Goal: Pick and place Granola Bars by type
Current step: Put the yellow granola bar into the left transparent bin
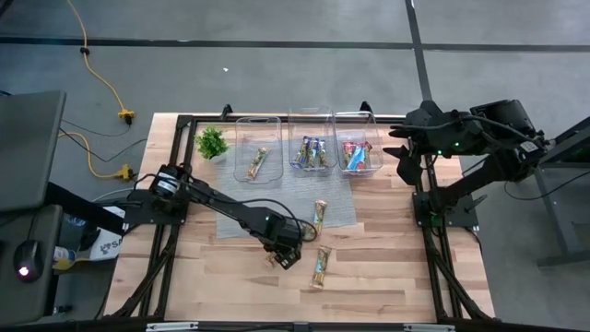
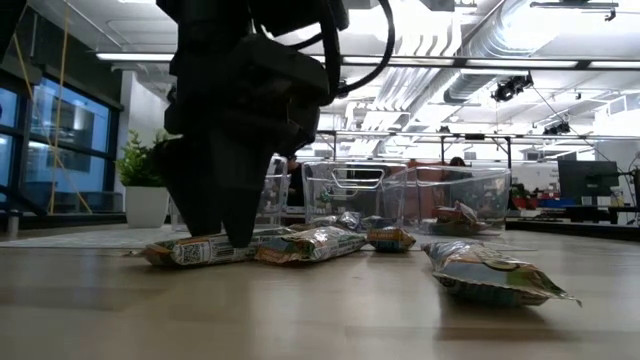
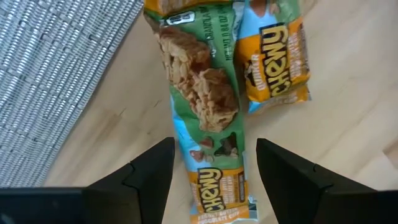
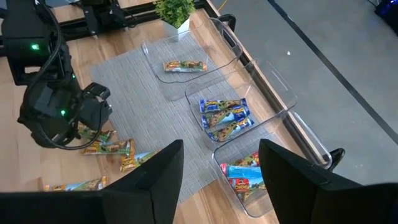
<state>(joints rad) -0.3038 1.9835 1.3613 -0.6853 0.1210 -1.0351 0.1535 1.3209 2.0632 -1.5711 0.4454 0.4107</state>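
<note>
My left gripper [image 3: 214, 165] is open, low over the table's near middle [image 1: 284, 254]. Its fingers point down on either side of a green-and-orange wrapped granola bar [image 3: 208, 93] that lies flat on the wood. A second bar of the same kind [image 3: 277, 62] lies right beside it, and a third [image 1: 320, 267] lies nearer the near edge. Another bar [image 1: 319, 215] rests on the grey mat. In the low view the fingertips [image 2: 235, 235] reach down to the bars [image 2: 200, 248]. My right gripper [image 4: 221, 180] is open and waits high over the far right corner.
Three clear bins stand in a row on the grey mat [image 1: 230, 207] at the far side: the left bin [image 1: 241, 138] holds one tan-green bar, the middle bin [image 1: 295, 129] blue bars, the right bin [image 1: 373, 138] red and blue bars. A small green plant [image 1: 212, 143] stands left of them.
</note>
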